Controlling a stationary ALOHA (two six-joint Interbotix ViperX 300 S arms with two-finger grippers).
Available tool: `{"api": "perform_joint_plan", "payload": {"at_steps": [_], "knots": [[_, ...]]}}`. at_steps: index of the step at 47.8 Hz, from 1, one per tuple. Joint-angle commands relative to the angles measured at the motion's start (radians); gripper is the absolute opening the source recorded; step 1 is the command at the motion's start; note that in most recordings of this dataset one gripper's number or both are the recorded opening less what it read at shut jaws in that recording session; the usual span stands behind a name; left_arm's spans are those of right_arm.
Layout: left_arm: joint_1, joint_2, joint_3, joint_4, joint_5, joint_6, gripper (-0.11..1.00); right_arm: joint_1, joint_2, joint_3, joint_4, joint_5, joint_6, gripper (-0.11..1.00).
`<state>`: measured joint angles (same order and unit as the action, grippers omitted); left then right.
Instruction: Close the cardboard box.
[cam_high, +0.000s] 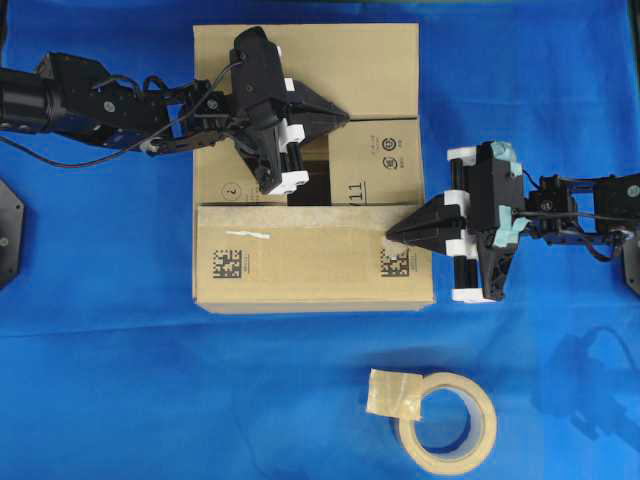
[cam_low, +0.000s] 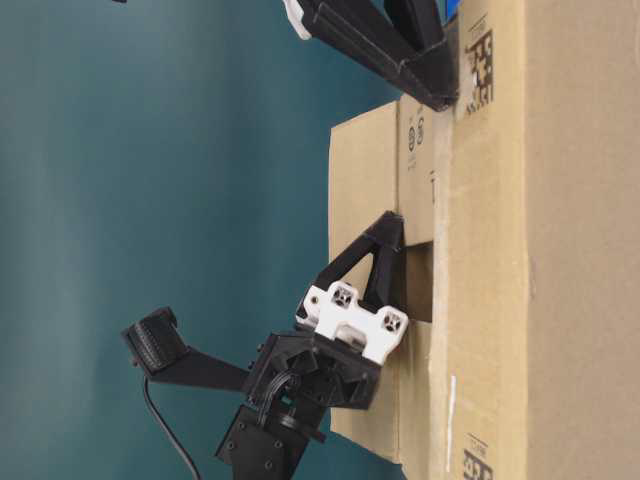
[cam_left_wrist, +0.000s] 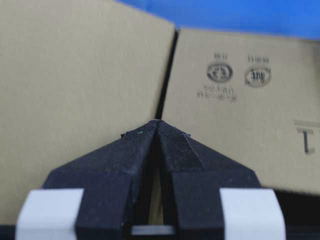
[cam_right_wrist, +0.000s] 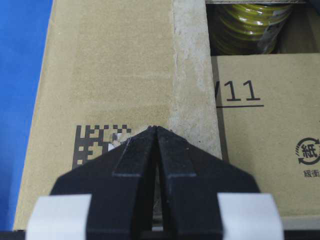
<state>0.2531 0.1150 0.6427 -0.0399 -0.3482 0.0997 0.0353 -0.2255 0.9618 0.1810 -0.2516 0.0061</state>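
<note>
The cardboard box (cam_high: 310, 165) sits mid-table on the blue cloth (cam_high: 110, 380) with a gap open between flaps, so the left gripper (cam_high: 345, 117) and right gripper (cam_high: 390, 236), both with jaws pressed together, probably do best pushing flat and slow.

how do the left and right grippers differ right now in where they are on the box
The left gripper points over the far half of the cardboard box, tip at the seam by the printed flap; the right gripper rests its tip on the near flap by a data-matrix code. The left reaches well in over the box; the right comes in from the box's right edge. Both have jaws shut and hold nothing.
</note>
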Motion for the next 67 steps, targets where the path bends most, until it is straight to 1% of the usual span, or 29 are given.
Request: {"api": "perform_joint_plan", "payload": {"at_steps": [1, 15, 23, 26, 29, 32, 44, 48, 58, 67], "knots": [[-0.005, -0.058, -0.015, 0.000, 0.015, 0.003, 0.00, 0.000, -0.005, -0.009, 0.003, -0.008, 0.002, 0.00], [0.002, -0.184, -0.046, 0.002, 0.106, 0.009, 0.00, 0.000, -0.005, -0.009, 0.002, -0.020, 0.000, 0.00], [0.043, -0.238, -0.075, 0.003, 0.170, 0.012, 0.00, 0.002, -0.006, -0.009, 0.002, -0.021, -0.002, 0.00], [0.066, -0.255, -0.094, 0.003, 0.209, 0.035, 0.00, 0.000, -0.006, -0.009, 0.002, -0.021, -0.002, 0.00], [0.092, -0.268, -0.123, 0.003, 0.272, 0.081, 0.00, 0.002, -0.006, -0.009, 0.003, -0.025, -0.002, 0.00], [0.120, -0.273, -0.152, 0.003, 0.333, 0.112, 0.00, 0.000, -0.006, -0.009, 0.002, -0.029, -0.002, 0.00], [0.267, -0.206, -0.275, 0.003, 0.557, 0.133, 0.00, 0.002, -0.005, -0.008, 0.002, -0.037, -0.008, 0.00], [0.296, -0.176, -0.310, 0.003, 0.626, 0.133, 0.00, 0.000, -0.006, -0.008, 0.002, -0.035, -0.009, 0.00], [0.298, -0.126, -0.371, 0.003, 0.827, 0.132, 0.00, 0.000, -0.005, -0.008, 0.002, -0.035, -0.009, 0.00], [0.284, -0.124, -0.373, 0.003, 0.907, 0.129, 0.00, 0.000, -0.006, -0.006, 0.000, -0.035, -0.012, 0.00]]}}
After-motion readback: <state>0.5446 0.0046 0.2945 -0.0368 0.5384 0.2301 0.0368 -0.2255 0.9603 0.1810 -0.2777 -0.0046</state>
